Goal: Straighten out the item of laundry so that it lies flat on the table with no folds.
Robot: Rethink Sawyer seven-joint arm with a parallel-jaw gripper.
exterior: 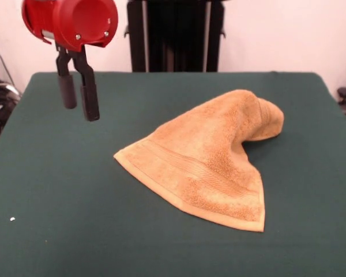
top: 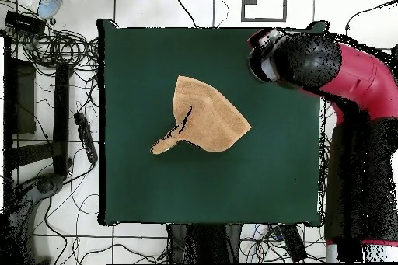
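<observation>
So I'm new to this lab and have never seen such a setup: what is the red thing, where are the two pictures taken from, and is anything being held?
The red and black machine is a robot arm. Its gripper, two dark fingers, hangs open above the table and holds nothing. One picture looks across the table; the other looks straight down from above. On the green cloth lies an orange-tan towel, partly folded over and bunched at one end, apart from the gripper.

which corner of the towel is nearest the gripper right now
The pointed corner at the towel's left in the front view, lying flat on the table. The gripper hangs open above and left; the other flat corner and bunched end lie farther off.
</observation>
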